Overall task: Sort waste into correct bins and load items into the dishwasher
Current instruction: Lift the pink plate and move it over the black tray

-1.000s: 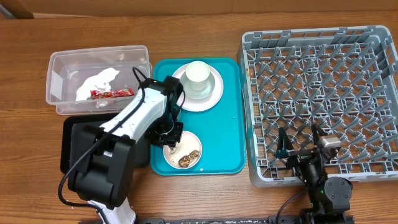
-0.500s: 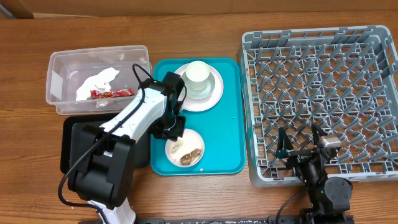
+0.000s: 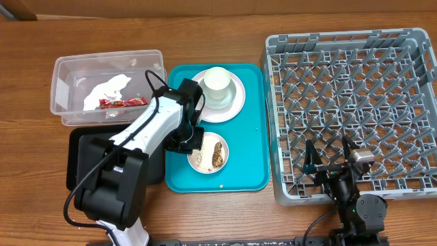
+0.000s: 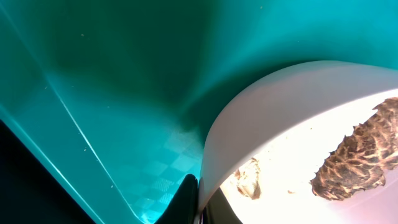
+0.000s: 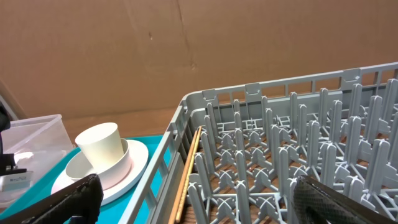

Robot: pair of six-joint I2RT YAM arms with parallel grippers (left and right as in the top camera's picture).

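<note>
My left gripper [image 3: 192, 143] is shut on the rim of a small white plate [image 3: 209, 154] with brown food scraps, on the teal tray [image 3: 246, 164]. In the left wrist view the fingers [image 4: 198, 202] pinch the plate's edge [image 4: 249, 124] above the tray [image 4: 112, 74]. A white cup [image 3: 217, 83] sits on a white saucer [image 3: 233, 106] at the tray's back. My right gripper [image 3: 332, 158] is open and empty at the front left corner of the grey dish rack [image 3: 416, 82]. The right wrist view shows the rack [image 5: 280, 143] and the cup [image 5: 102, 146].
A clear bin [image 3: 65, 75] with a crumpled napkin [image 3: 106, 90] and a red wrapper [image 3: 123, 102] stands at the back left. A black bin [image 3: 76, 160] lies at the front left, beside the tray. A wooden chopstick [image 5: 186, 177] lies along the rack's left wall.
My left gripper has dragged the small plate to the right and slightly back on the tray, and the plate has turned. The right arm has not moved.
</note>
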